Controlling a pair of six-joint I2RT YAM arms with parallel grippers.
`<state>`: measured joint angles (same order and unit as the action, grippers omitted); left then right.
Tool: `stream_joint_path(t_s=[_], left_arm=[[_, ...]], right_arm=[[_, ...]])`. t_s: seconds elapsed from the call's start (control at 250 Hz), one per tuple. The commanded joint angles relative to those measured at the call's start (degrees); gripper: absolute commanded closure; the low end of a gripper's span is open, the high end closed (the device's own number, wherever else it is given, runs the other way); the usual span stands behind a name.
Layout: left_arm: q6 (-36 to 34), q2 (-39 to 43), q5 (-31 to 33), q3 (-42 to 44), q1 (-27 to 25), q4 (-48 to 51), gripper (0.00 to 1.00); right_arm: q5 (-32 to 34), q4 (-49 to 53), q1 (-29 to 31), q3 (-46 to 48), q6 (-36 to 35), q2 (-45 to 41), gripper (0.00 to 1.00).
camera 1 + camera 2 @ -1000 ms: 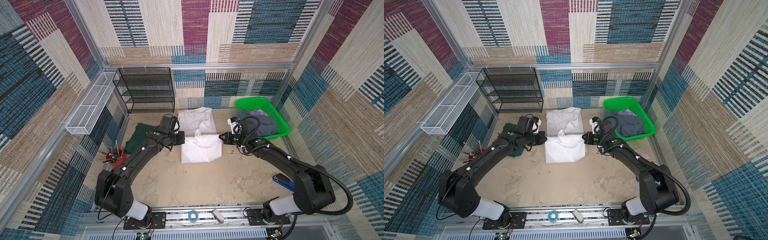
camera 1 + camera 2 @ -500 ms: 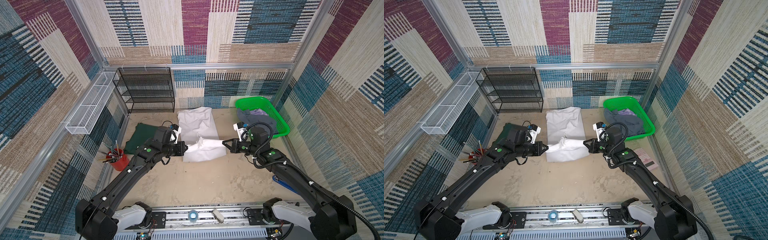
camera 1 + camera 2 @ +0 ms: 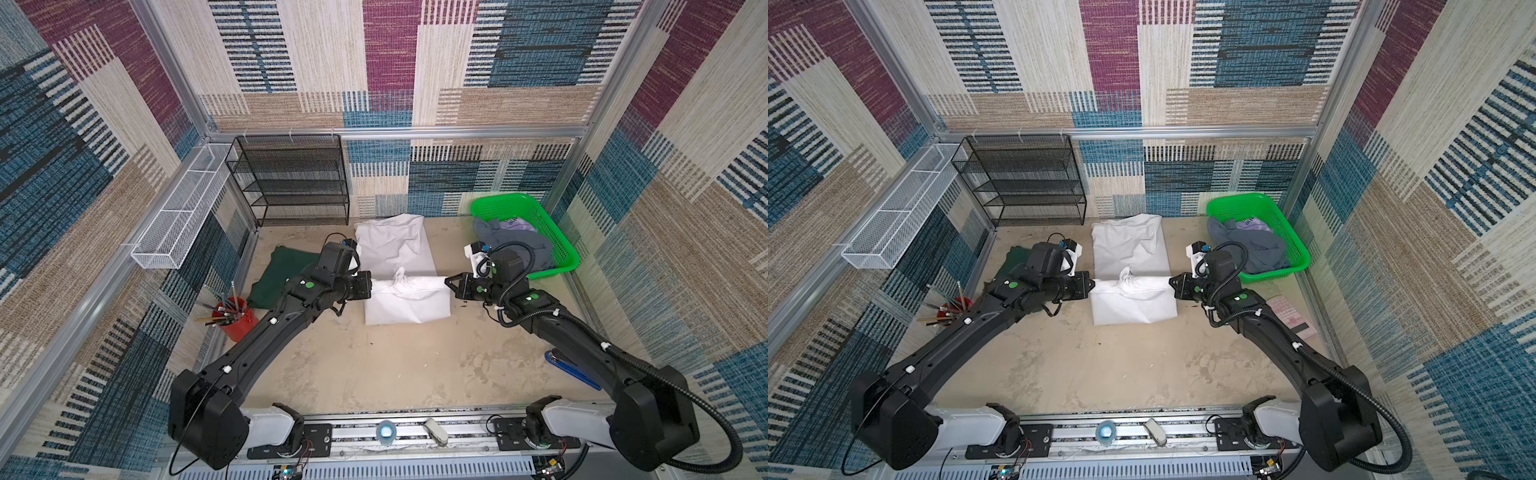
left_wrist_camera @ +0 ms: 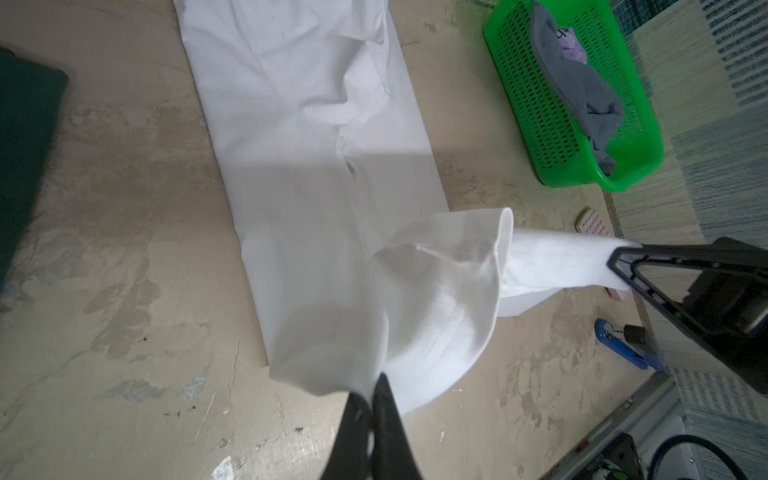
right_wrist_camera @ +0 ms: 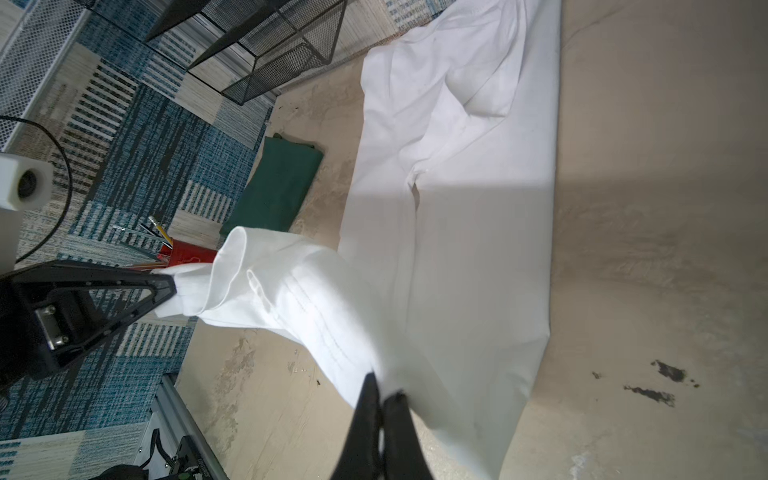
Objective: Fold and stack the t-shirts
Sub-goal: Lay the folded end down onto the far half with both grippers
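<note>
Right now the large plain white cloth t-shirt (image 3: pixel 392 249) lies lengthwise on the middle of the beige tabletop (image 3: pixel 374 374). Its far end is flat near the back wall and its near end is raised off the surface. That raised edge is stretched sideways between the two arms. The left gripper (image 3: pixel 369 286) is clamped tight on one end of it and the right gripper (image 3: pixel 448 285) is clamped tight on the other, so the cloth hangs from them in a loose sheet down to the table. In the left wrist view a hemmed fold bulges out partway along the held edge.

Left of the white shirt, the smaller dark green t-shirt (image 3: pixel 278 276) lies folded flat on the table, partly hidden behind the left arm. To the right, the crumpled grey t-shirt with a lilac patch (image 3: pixel 496 232) is heaped in the green plastic mesh basket (image 3: pixel 559 249) by the back right corner. A red cup of pencils (image 3: pixel 236 320) stands by the left wall, and a black wire-mesh shelf rack (image 3: pixel 291 187) stands against the back wall.
</note>
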<state>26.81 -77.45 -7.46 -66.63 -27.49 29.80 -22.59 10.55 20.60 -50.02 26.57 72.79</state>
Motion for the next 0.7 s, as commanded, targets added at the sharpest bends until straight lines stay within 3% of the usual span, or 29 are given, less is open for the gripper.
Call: stream_joint_path(t_s=[0.0, 0.188, 0.696], left_arm=[[-0.95, -2.65, 4.32, -2.76, 0.46, -1.65, 1.00], [-1.43, -7.81, 5.77, -6.81, 2.01, -2.12, 1.00], [-2.37, -21.63, -0.71, -13.64, 8.21, -9.45, 1.00]], right_arm=[[3.06, -4.30, -0.03, -2.22, -1.05, 3.17, 1.00], [4.82, -5.09, -0.15, -7.60, -4.00, 9.71, 1.00], [4.28, -5.09, -2.27, -20.91, -9.13, 28.42, 1.00]])
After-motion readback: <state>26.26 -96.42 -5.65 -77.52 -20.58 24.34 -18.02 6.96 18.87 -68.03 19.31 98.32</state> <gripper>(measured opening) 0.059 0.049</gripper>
